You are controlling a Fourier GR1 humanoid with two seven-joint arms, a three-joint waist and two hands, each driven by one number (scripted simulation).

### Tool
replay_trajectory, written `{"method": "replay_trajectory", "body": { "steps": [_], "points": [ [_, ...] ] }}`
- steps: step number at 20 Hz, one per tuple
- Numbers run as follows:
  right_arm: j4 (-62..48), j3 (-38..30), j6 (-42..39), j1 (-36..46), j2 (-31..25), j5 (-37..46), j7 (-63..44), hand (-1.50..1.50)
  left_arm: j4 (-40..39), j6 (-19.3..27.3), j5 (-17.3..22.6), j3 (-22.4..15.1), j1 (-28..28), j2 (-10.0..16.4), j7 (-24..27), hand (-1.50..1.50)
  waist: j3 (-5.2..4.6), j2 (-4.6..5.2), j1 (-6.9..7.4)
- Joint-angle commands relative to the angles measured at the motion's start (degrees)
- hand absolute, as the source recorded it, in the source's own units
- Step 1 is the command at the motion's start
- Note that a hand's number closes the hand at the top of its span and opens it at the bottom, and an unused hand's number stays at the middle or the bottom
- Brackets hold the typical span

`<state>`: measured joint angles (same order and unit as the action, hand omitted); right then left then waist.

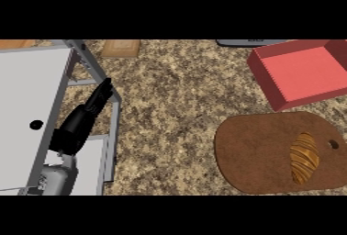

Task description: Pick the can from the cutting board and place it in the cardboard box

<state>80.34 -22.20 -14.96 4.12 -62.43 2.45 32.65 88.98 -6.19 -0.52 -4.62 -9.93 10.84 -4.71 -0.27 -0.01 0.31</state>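
Golden-brown can [304, 158] lies untouched on the cutting board [257, 151], near the red box [298, 73]. The left hand [81, 121] rests far left, fingers straight and holding nothing. Pickup not yet begun: a reach to the can seems next.

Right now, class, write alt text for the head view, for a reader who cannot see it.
A golden-brown striped can lies on a brown cutting board at lower right of a speckled counter, with an open red box beyond it. The left hand rests open at the left, by a pale panel; no right hand shows.
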Motion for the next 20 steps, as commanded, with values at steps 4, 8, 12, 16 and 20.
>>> {"method": "replay_trajectory", "body": {
  "steps": [4,8,12,16,20],
  "points": [
    [-7.5,3.0,-1.7,10.9,0.0,2.1,-4.6,1.50,0.2,-0.3,-3.0,-3.4,-3.5,-2.0,-3.0,0.00,0.27,0.11,0.18],
    [-14.0,8.2,-2.3,20.3,1.6,4.5,-5.7,1.50,-1.4,0.5,-4.3,-4.2,-4.3,-3.6,-1.8,0.00,0.28,0.30,0.82],
    [-16.1,9.9,-2.3,27.2,4.4,5.0,-10.3,1.50,3.2,-1.9,-3.5,-4.8,0.5,-2.1,-1.9,0.00,0.27,0.12,1.03],
    [-26.6,14.0,4.4,34.8,8.8,12.8,-7.5,1.50,-0.8,-1.2,-4.3,-3.5,-1.5,-2.6,0.4,0.00,0.29,0.53,1.71],
    [-33.4,16.5,3.8,42.0,7.4,18.0,-7.1,1.50,1.0,-2.1,-3.0,-2.5,-4.5,-1.9,-4.2,0.00,0.31,0.59,1.97]
  ]
}}
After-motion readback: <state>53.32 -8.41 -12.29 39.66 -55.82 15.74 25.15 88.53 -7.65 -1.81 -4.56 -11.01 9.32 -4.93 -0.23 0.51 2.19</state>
